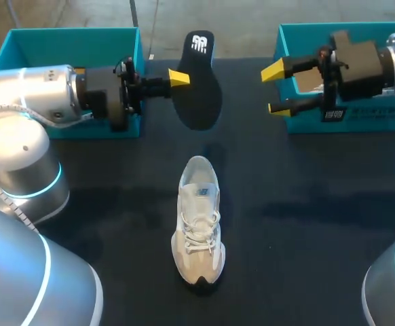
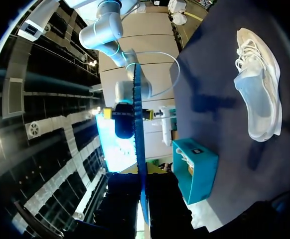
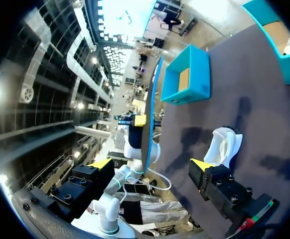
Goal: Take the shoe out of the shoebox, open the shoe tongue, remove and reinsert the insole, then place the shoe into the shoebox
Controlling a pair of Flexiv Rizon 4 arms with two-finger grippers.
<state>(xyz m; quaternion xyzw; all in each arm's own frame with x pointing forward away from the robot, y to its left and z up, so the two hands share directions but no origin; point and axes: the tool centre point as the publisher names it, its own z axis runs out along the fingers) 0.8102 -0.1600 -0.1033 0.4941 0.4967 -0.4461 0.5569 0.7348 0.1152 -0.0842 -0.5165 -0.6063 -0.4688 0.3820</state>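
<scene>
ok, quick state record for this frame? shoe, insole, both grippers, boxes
shoe: white, upright on the table, outside both boxes
insole: dark, out of the shoe, held above the table
left gripper: shut on insole, beside the left shoebox
right gripper: open, empty, in front of the right shoebox
stage: insole removed, not yet reinserted

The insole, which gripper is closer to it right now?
Left. The left gripper is shut on the insole, holding it up. The right gripper is open and apart from it, by the right-hand shoebox.
</scene>
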